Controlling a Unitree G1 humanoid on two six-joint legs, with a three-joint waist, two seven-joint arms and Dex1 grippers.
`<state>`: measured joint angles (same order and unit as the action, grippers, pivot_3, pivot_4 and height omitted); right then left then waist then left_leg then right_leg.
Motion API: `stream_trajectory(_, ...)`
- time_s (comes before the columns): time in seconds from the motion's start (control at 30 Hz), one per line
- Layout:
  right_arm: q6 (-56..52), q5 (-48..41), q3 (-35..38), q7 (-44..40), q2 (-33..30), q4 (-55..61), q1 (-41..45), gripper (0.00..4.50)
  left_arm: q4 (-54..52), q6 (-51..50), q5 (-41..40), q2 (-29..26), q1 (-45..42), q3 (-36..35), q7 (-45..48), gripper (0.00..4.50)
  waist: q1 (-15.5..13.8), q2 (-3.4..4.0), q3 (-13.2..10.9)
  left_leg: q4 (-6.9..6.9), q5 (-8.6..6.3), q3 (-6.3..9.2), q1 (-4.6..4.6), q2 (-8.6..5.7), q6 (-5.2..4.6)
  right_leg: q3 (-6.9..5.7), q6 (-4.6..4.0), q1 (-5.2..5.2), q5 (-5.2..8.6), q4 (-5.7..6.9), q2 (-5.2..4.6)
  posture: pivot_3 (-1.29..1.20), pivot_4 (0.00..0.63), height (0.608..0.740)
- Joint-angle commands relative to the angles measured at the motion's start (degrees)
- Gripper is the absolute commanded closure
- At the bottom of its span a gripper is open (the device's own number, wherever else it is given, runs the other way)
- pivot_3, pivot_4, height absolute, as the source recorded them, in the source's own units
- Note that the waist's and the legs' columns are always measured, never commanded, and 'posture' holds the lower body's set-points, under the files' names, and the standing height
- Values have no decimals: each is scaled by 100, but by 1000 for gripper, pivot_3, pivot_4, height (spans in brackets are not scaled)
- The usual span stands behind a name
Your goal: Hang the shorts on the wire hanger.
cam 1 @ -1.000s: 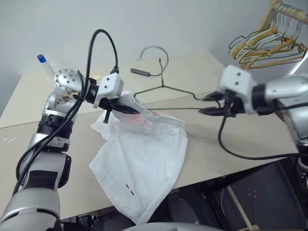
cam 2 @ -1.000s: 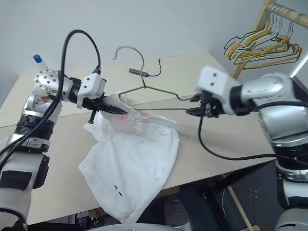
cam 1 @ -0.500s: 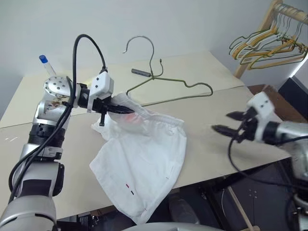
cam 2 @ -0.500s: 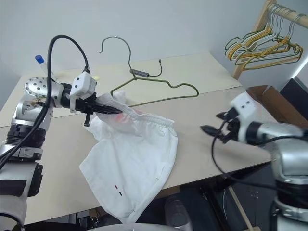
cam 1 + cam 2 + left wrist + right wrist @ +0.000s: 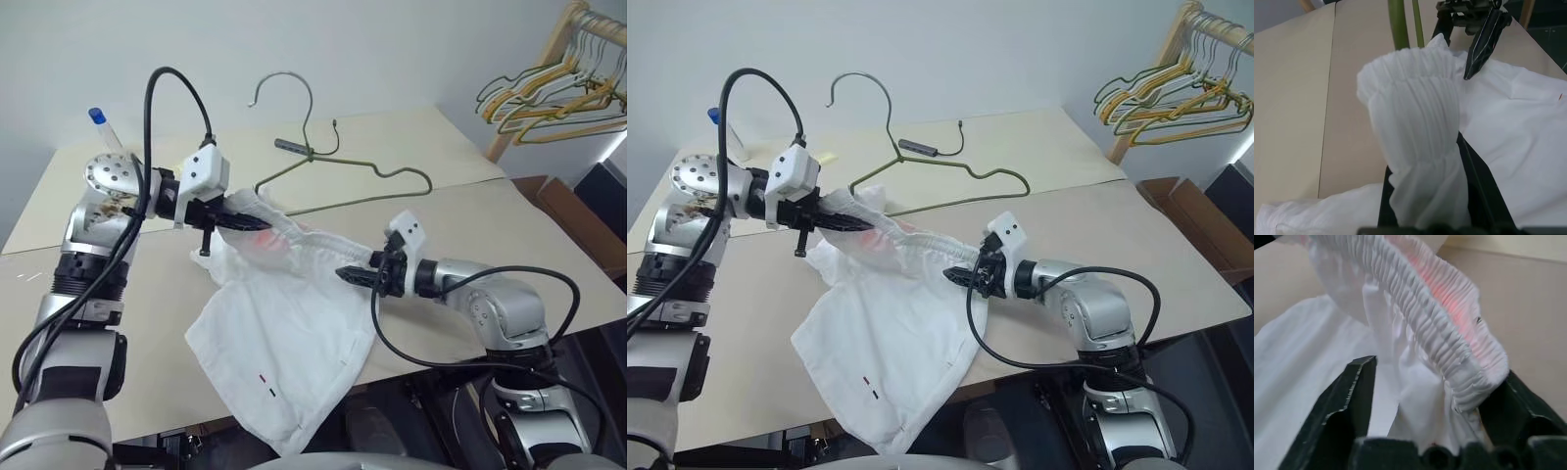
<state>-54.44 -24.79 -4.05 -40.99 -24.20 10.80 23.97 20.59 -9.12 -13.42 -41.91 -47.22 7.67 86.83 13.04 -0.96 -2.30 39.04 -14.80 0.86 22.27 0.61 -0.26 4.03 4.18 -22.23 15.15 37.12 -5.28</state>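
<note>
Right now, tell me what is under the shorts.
Under the shorts lies the beige table; their hem hangs past its front edge. The wire hanger runs in beneath the lifted waistband; how far it reaches is covered.

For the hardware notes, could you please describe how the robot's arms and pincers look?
Both arms are silver-grey metal with black joint bands. A white box sits on each wrist, with a looping black cable. The left pincer and the right pincer each have two slim black fingers.
</note>
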Motion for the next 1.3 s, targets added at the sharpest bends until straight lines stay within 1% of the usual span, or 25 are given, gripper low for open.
stream_trajectory(0.03, 47, -131, 142, -36, -79, 4, 130, 2310, -214, -62, -110, -106, -29, -215, -90, 4480, 1, 0, 0, 0, 0, 0, 0, 0, 0, 0, 0, 0, 0, 0, 1, -179, 0, 740)
stream_trajectory(0.23, 71, -171, 142, -18, -151, -42, 72, 4374, -245, -93, -137, -110, 14, -233, -181, 4480, 4, 0, 0, 0, 0, 3, -2, 1, 0, -1, 0, 0, 0, 1, 3, -181, 0, 740)
stream_trajectory(0.27, 88, -136, 192, 45, -167, -103, 91, 4473, -262, -100, -146, -125, 34, -240, -175, 4480, 8, 0, 0, 0, 0, 3, -2, 1, 0, -2, 0, 0, 0, 0, 3, -182, 0, 740)
stream_trajectory(0.33, 119, -32, 333, 215, -219, -283, 158, 4473, -292, -103, -169, -190, 90, -260, -122, 4480, 16, 0, 0, -1, 0, 3, -2, 2, 0, -2, 0, 0, 0, 1, 3, -185, 0, 740)
stream_trajectory(0.43, 350, 127, 530, 289, -481, -591, 229, 4473, -331, 2, -209, -428, 252, -281, 176, 4480, 26, 0, 0, -1, 0, 2, -2, 1, 0, 0, 0, 0, 0, 1, 2, -185, 0, 740)
stream_trajectory(0.53, 558, 159, 711, 233, -814, -803, 312, 4473, -283, 315, -44, -686, 457, -190, 364, 4480, 31, 0, 0, -2, 0, 1, -3, 2, 0, 0, 0, -1, 0, 0, 3, -191, 0, 740)
stream_trajectory(0.73, 792, 69, 873, 51, -1327, -796, 314, 4473, -87, 586, 343, -735, 591, -80, -67, 4480, 4, 0, 0, -1, 0, 1, -1, 1, 0, -1, 0, 2, 0, -3, 1, -199, 0, 740)
stream_trajectory(0.83, 814, -5, 870, -15, -1456, -713, 258, 4473, -85, 543, 324, -673, 617, -102, -228, 4480, 15, 0, 0, -1, 0, 1, 0, 1, 0, -1, 0, 1, 0, -3, 1, -199, 0, 740)
stream_trajectory(0.93, 826, -57, 853, -55, -1520, -641, 198, 4473, -105, 350, 75, -589, 607, -210, -278, 4480, 18, 0, 0, -1, 0, 1, -1, 3, 0, -1, 0, 1, 0, -2, 3, -205, 0, 740)
stream_trajectory(1.1, 824, -117, 839, -77, -1535, -568, 144, 4473, -233, -687, -710, -451, 536, -563, -343, 4480, 33, 0, 0, -1, 0, 1, -1, 4, 0, -1, 0, 0, 0, -2, 3, -210, 0, 740)
stream_trajectory(1.13, 827, -120, 841, -83, -1541, -568, 136, 4473, -257, -797, -725, -480, 532, -562, -382, 4480, 36, 0, 0, -1, 0, 1, -1, 4, 0, -1, 0, 0, 0, -2, 3, -210, 0, 740)
stream_trajectory(1.3, 869, -112, 908, -155, -1657, -655, 144, 4473, -243, -555, -428, -819, 708, -358, -160, 4480, 41, 0, 0, -1, 0, 1, -3, 4, 0, 0, 0, 1, 0, -1, 5, -208, 0, 740)
